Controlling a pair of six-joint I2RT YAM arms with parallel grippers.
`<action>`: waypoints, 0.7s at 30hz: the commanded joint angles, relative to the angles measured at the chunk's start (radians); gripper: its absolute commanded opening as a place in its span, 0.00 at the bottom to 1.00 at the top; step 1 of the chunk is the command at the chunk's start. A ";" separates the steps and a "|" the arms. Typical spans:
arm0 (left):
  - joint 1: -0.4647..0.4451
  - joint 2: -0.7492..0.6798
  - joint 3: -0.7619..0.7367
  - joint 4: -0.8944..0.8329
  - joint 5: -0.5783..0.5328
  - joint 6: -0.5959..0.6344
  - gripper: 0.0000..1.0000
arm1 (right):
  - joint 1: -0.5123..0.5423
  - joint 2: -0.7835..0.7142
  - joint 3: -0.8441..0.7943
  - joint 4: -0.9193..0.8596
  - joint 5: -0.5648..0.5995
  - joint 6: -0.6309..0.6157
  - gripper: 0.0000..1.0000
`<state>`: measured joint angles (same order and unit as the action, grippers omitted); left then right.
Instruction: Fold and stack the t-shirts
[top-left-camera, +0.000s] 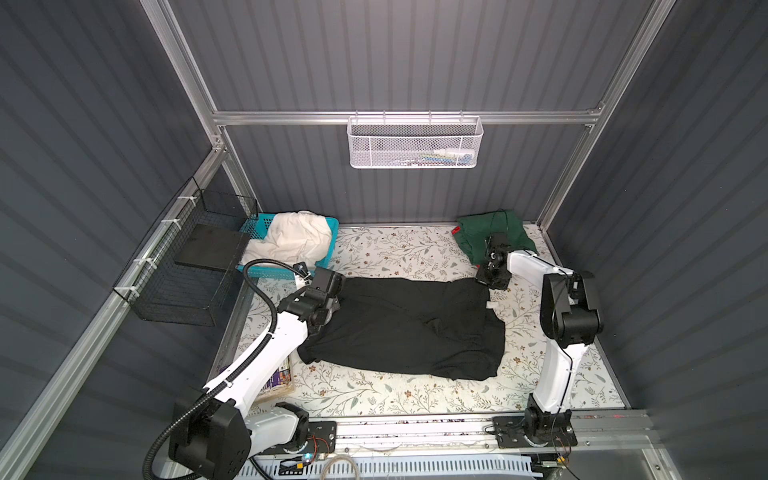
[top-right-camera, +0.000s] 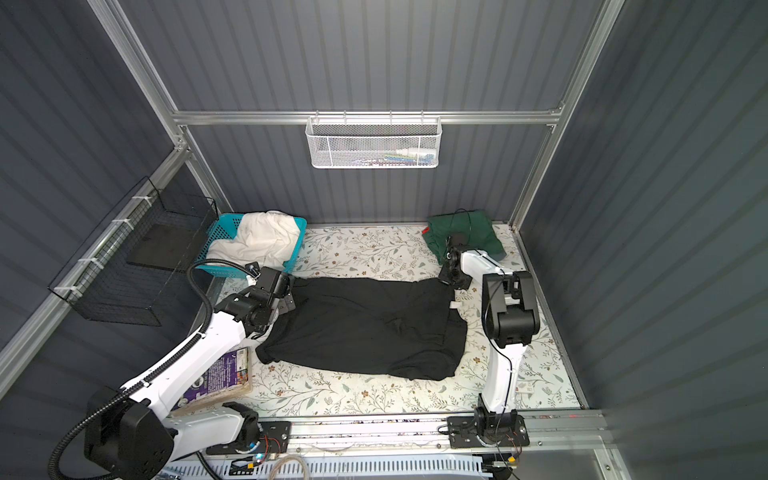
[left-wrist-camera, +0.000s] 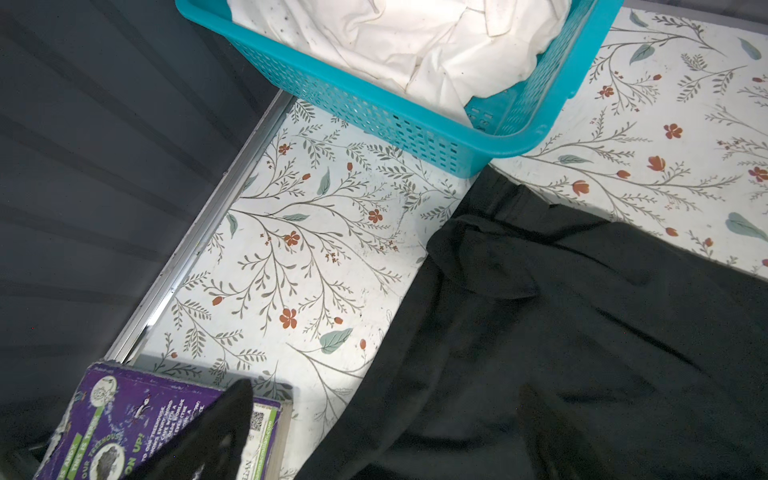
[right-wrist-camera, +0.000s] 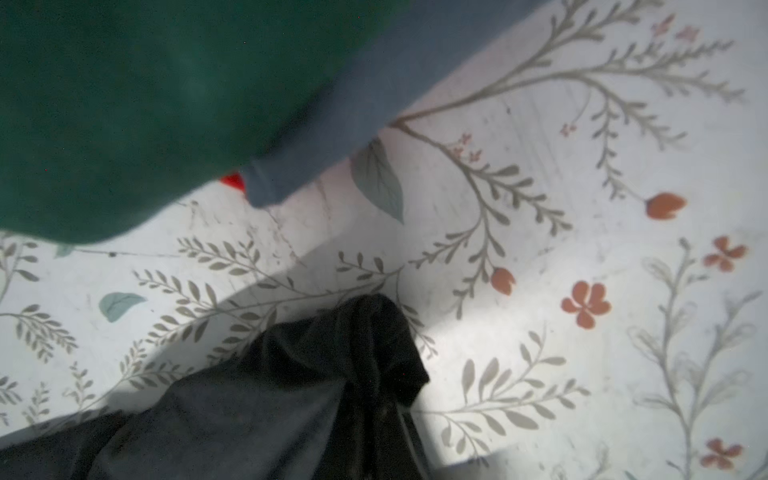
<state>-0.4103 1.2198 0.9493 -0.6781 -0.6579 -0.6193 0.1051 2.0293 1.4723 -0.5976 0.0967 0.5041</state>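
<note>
Walls (top-left-camera: 374, 62): dk grey ribbed panels on 3 sides, set in an alu frame (top-left-camera: 291, 117) w/ a crossbar across the back. White mesh basket (top-left-camera: 374, 145) hangs off that crossbar; contents too small to tell. Black wire basket (top-left-camera: 178, 299) tied w/ white ties to the left rail, dk flat slab (top-left-camera: 208, 249) inside. Desk (top-left-camera: 395, 249) has a white floral covering: grey-green sprigs, rust-red blooms. Alu rail (top-left-camera: 415, 428) along the front edge. Hard-edged shadow across the desk in right wrist view.

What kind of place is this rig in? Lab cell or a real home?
Likely an enclosed robot test cell, not a home: aluminium frame, grey panel walls, left arm and right arm mounted on a front rail, black t-shirt staged on a floral table.
</note>
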 joint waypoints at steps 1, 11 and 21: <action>0.010 0.013 0.002 -0.001 -0.008 0.011 1.00 | -0.014 0.017 0.101 -0.068 0.116 -0.087 0.00; 0.010 0.149 0.067 0.066 0.106 0.068 1.00 | -0.024 -0.021 0.220 -0.126 0.006 -0.152 0.59; 0.099 0.470 0.261 0.267 0.355 0.064 0.89 | -0.021 -0.493 -0.180 0.028 -0.095 -0.064 0.99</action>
<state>-0.3573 1.6432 1.1511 -0.4808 -0.4023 -0.5625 0.0818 1.5913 1.3636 -0.6067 0.0456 0.4084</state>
